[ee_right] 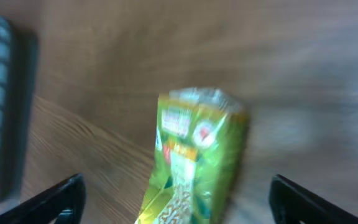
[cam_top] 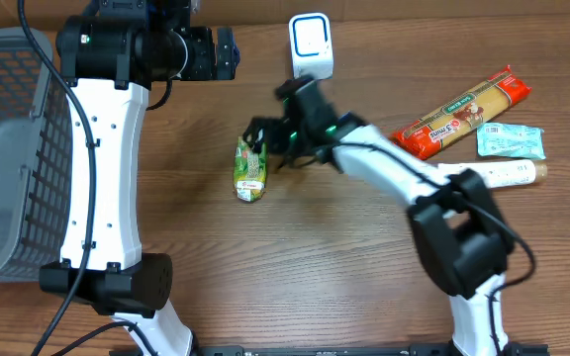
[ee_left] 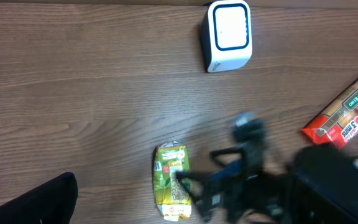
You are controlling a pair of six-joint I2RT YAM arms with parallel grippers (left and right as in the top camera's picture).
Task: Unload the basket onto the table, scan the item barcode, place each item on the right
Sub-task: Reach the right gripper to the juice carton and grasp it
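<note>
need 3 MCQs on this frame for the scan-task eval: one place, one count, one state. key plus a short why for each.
1. Where is the green pouch?
A) lying on the table, apart from the white scanner
B) standing on the scanner
C) hanging in the air

2. How many packages lie at the table's right side?
A) one
B) three
C) five

3. The right tool is:
A) shut on the pouch
B) shut, empty
C) open, a finger on each side of the pouch

Key:
1 A: overhead shows it flat on the wood, with bare table between it and the scanner.
2 B: pasta pack, teal packet, white tube.
3 C: the right wrist view shows the fingers wide apart, not touching the pouch.
</note>
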